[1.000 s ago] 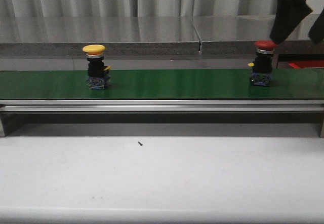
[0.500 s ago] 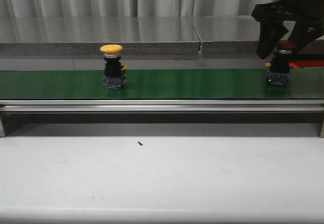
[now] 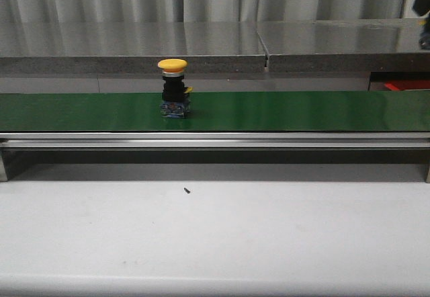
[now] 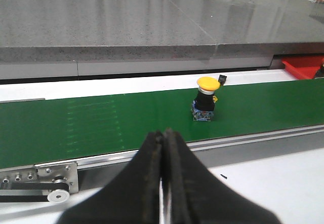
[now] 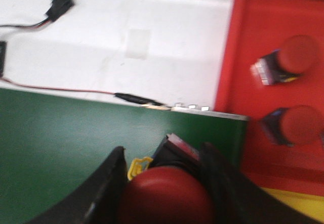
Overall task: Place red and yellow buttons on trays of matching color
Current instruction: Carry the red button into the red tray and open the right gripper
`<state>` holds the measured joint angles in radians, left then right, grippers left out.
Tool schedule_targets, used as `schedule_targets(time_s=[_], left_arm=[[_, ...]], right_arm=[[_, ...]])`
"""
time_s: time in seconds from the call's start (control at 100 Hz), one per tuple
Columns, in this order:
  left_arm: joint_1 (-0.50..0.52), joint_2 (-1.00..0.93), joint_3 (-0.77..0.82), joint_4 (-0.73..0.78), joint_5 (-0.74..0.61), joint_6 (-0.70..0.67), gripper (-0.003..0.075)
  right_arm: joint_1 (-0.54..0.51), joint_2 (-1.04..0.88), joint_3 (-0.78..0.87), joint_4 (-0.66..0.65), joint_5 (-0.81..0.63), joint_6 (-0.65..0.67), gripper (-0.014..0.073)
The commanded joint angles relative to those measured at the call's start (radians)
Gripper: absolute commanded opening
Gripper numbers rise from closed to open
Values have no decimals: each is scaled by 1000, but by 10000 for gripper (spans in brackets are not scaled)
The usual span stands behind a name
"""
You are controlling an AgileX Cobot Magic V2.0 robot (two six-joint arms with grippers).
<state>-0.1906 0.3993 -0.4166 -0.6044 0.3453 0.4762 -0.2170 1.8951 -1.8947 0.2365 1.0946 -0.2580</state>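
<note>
- Pale curtains hang behind a grey stone-look counter (image 3: 134, 41), and in the front view a green conveyor belt (image 3: 302, 111) runs the full width of the scene above a white table (image 3: 215, 236). One yellow button (image 3: 173, 87) stands upright on the belt, a little toward nine o'clock from the middle. At about three o'clock a sliver of the red tray (image 3: 406, 85) shows behind the belt. A dark scrap of the right arm sits at the two o'clock corner.
- Seen from the left wrist, the left gripper (image 4: 163, 183) has its two dark fingers pressed together with nothing between them, over the belt's near rail. The yellow button (image 4: 206, 98) stands well apart from it on the green belt (image 4: 101, 127), and the red tray (image 4: 304, 68) shows at the far edge.
- Seen from the right wrist, the right gripper (image 5: 164, 188) is clamped on a red button (image 5: 167, 196), held above the belt's end. Just beside it the red tray (image 5: 248, 41) already carries two more red buttons (image 5: 298, 54), one near the other.
</note>
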Motion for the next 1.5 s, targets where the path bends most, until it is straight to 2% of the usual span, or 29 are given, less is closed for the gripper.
schedule_targets(time_s=[0.0,0.17,0.33,0.83,1.49], left_arm=[[-9,6,-29,-24,-67,3,-19],[-9,6,-29,-24,-67,3,-19],[-9,6,-29,-24,-67,3,-19],[-9,6,-29,-24,-67,3,-19],[-9,8,-29,-24,-67,3,-19]], right_arm=[[-89,-33,-90,4,-9,6,125],[-218,77,-244,43,14,22,125],[-266,218,-393,73,46,22,125],[-264,442,-561,86,-100,21,125],[-237,544,-563,108,-184,-9,125]])
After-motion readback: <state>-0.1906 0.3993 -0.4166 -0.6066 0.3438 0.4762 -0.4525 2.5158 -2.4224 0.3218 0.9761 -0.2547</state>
